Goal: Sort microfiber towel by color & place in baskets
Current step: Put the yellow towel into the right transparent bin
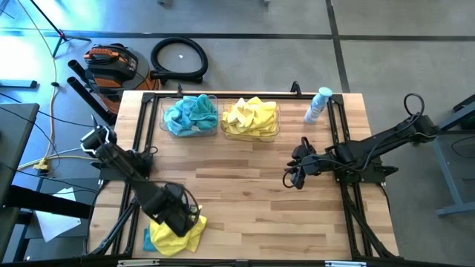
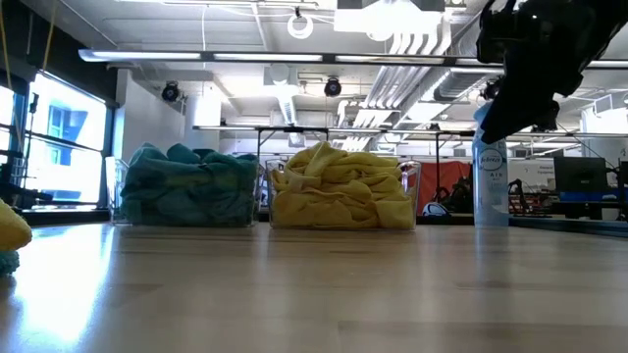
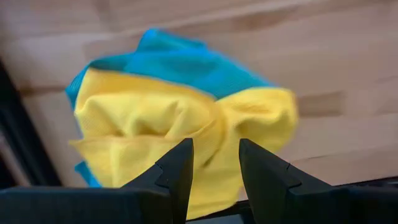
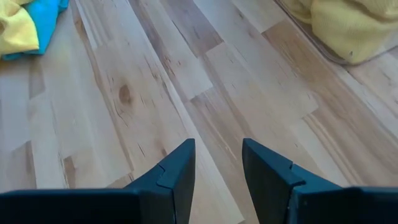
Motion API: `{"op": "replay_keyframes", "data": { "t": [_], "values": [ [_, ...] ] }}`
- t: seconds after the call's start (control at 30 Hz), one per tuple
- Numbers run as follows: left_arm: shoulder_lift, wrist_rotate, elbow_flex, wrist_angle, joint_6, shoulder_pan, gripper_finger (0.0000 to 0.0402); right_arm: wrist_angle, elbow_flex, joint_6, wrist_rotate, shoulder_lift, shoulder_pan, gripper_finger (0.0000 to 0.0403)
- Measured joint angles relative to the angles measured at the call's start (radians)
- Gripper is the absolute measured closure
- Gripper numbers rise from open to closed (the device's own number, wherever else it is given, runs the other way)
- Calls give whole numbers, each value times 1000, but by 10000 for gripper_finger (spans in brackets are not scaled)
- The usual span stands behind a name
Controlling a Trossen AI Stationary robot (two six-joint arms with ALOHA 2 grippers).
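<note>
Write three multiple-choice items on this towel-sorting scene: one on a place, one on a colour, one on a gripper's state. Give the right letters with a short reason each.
1. Where does the spray bottle stand?
A. between the two baskets
B. at the table's far edge, to the right of the yellow-filled basket
C. beside the loose towels

2. Which colours are the loose towels under the left gripper?
A. yellow and blue
B. red and green
C. all white

3. What is the state of the right gripper?
A. shut on a yellow towel
B. shut on the bottle
C. open, holding nothing

Answers: 1 B, the high view shows the bottle right of that basket. 2 A, the left wrist view shows a yellow towel lying over a blue one. 3 C, the right wrist view shows parted fingers over bare wood.
</note>
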Motion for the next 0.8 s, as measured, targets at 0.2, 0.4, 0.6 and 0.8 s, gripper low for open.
{"op": "replay_keyframes", "data": {
  "t": [0.2, 0.4, 0.6, 0.8],
  "values": [
    [90, 85, 0, 5, -50, -63, 284, -1, 0, -30, 0, 0, -3, 276],
    [191, 106, 0, 26, -57, -92, 284, -1, 0, -49, 0, 0, -12, 276],
    [275, 124, -1, 64, 9, -96, 293, 0, 0, -77, 1, 0, -32, 276],
    [249, 115, -1, 68, -2, -80, 390, 0, 0, -83, 1, 0, -38, 276]
  ]
}}
